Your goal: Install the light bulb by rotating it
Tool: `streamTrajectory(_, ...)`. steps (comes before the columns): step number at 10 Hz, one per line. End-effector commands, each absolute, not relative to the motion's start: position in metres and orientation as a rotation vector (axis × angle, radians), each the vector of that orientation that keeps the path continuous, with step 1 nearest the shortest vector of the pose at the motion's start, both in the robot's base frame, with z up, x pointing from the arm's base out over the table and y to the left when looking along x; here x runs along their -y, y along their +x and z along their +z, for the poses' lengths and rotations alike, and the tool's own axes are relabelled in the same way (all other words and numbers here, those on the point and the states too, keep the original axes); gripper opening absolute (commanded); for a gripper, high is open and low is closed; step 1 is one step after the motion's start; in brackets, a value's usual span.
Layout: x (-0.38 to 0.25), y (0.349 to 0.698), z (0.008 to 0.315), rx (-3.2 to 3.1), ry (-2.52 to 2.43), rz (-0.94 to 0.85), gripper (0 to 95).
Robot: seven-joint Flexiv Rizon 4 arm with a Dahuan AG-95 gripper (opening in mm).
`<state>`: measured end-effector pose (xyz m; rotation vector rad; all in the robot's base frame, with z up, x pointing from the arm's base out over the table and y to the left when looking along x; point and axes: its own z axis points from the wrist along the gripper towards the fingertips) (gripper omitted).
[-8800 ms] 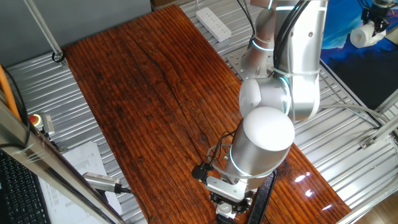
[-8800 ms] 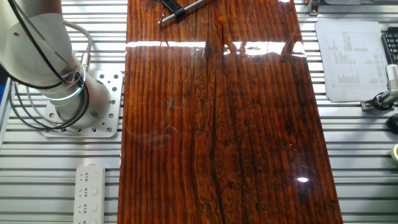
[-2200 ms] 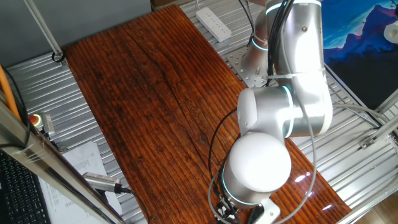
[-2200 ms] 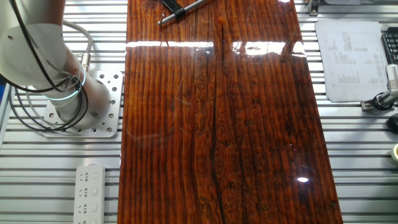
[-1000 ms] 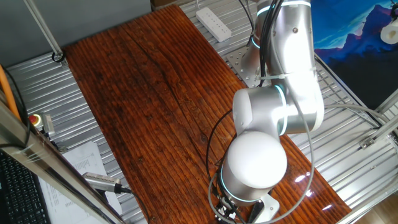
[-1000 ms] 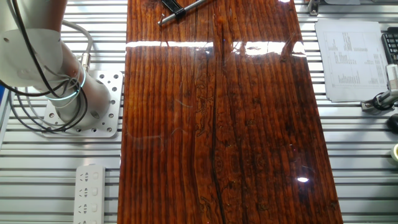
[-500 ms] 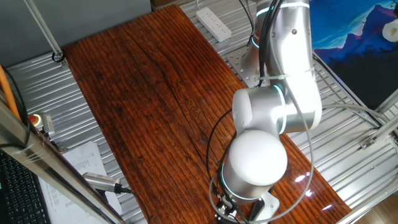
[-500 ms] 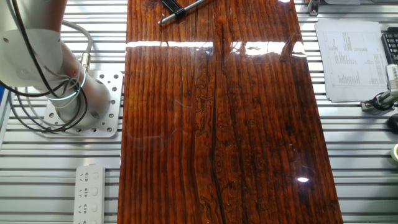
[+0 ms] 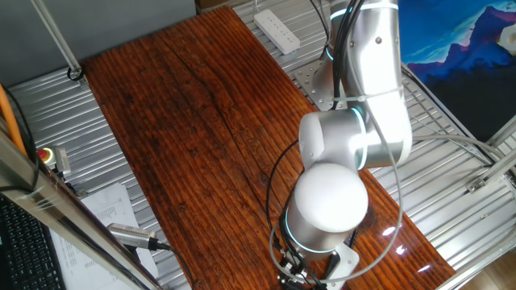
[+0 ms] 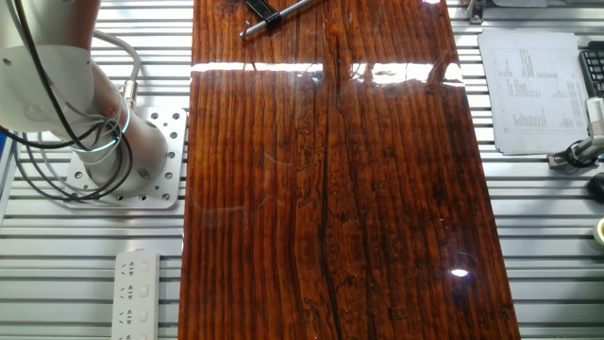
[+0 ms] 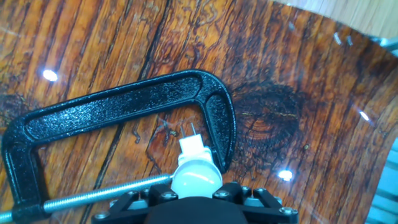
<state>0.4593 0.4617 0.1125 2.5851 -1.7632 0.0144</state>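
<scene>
In the hand view the light bulb [image 11: 197, 175] shows its white rounded dome right at my gripper [image 11: 198, 194], whose black fingers [image 11: 151, 196] press on it from both sides. In front of the dome the bulb's white pinned base is held above the wooden table [image 11: 93, 50], seen inside the bow of a black C-clamp [image 11: 124, 99] that lies flat. The clamp's silver screw [image 11: 106, 190] runs left from the bulb. In one fixed view the arm [image 9: 330, 197] hangs over the table's near end and hides gripper and bulb.
A white power strip [image 9: 276, 28] lies beside the table's long edge, near the far end. Printed papers [image 10: 533, 90] and a red stop button [image 9: 46, 155] sit on the metal bench beside the table. The clamp's end [image 10: 269, 11] pokes in at the top of the other fixed view.
Over the last seconds the arm's wrist and lower joints have turned and swung slightly left above the table's near end. The table and the things around it are unchanged.
</scene>
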Motion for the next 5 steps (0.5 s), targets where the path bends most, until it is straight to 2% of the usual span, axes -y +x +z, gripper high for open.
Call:
streamTrajectory(1, -0.4634, 0.46, 0.1101, 1.777, 2.592, 0.002, 57.0)
streamTrajectory(5, -0.4669, 0.4632, 0.1111, 1.756, 2.604, 0.007, 57.0)
